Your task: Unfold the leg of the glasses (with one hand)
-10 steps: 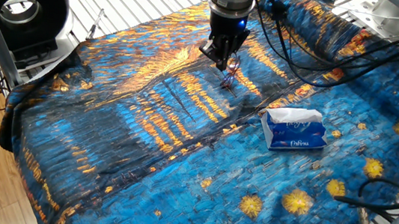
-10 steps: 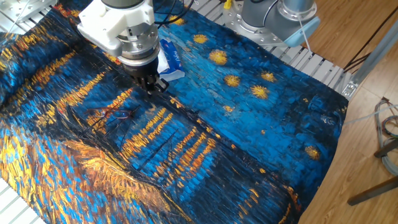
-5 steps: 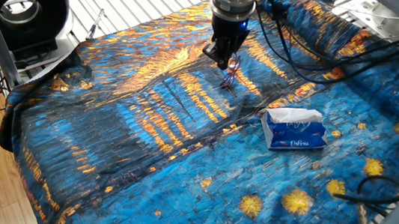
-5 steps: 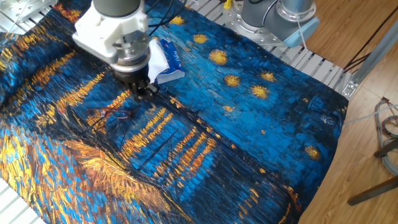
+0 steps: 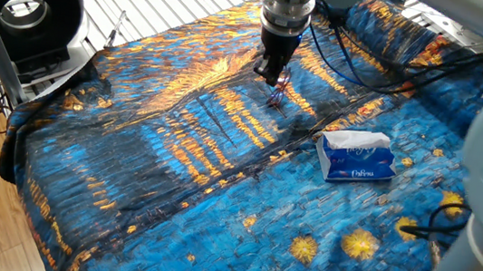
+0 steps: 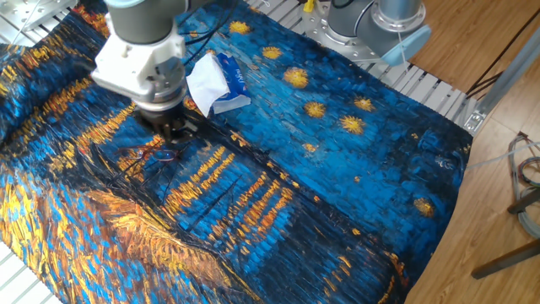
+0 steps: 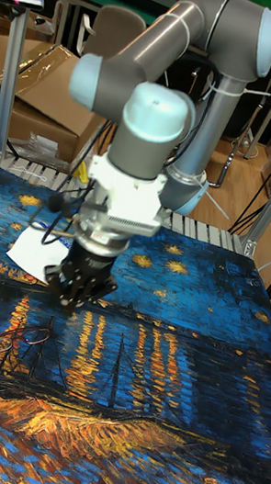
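Since a second ago the gripper point(image 6: 173, 132) has slid from beside the tissue pack point(image 6: 218, 82) to just above the glasses point(image 6: 154, 154), which lie on the painted cloth point(image 6: 278, 181) near the bench's middle. Its fingers sit close together; whether they touch the frame, I cannot tell. Wood floor point(image 6: 498, 169) lies beyond.

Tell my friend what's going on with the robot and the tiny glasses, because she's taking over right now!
Gripper: low over the painted cloth, right beside the glasses. The jaws are shut; whether they touch anything cannot be told.
Glasses: lying flat on the cloth, their thin wire hard to make out against the pattern.
Blue tissue pack: off to the side, out of the way.
Done: the approach.
Left: catch the leg and swing it open; its fold state isn't clear.
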You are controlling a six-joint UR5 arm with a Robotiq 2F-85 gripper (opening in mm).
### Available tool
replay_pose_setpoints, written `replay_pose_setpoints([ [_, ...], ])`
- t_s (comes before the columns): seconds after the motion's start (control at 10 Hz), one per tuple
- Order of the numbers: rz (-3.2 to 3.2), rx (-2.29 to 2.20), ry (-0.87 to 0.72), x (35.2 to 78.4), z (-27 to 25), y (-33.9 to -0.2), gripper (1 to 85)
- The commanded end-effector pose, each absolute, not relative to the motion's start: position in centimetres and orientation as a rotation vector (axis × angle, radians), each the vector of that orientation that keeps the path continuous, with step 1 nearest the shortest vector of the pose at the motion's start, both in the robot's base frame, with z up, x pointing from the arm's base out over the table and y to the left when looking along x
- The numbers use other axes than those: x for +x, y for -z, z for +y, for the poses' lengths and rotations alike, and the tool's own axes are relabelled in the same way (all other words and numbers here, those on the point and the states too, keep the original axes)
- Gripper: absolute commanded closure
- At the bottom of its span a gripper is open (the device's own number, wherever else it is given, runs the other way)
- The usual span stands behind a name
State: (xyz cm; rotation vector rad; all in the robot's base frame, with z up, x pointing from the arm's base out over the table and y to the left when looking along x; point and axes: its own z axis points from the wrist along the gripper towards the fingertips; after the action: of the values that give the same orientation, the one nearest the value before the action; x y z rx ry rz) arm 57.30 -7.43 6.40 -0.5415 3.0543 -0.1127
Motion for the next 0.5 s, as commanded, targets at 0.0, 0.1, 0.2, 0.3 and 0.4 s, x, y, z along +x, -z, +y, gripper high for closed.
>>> replay_pose_setpoints([
  [0.0,3.012,-0.670,0.137,59.05,-9.33,-4.44,84.7],
  [0.1,3.010,-0.682,0.140,59.12,-9.59,-4.33,84.7],
  [0.2,3.008,-0.687,0.137,59.12,-9.60,-4.33,84.7],
  [0.3,3.008,-0.691,0.138,59.13,-9.62,-4.34,84.7],
  [0.4,3.029,-0.662,0.087,58.60,-8.75,-4.32,84.7],
])
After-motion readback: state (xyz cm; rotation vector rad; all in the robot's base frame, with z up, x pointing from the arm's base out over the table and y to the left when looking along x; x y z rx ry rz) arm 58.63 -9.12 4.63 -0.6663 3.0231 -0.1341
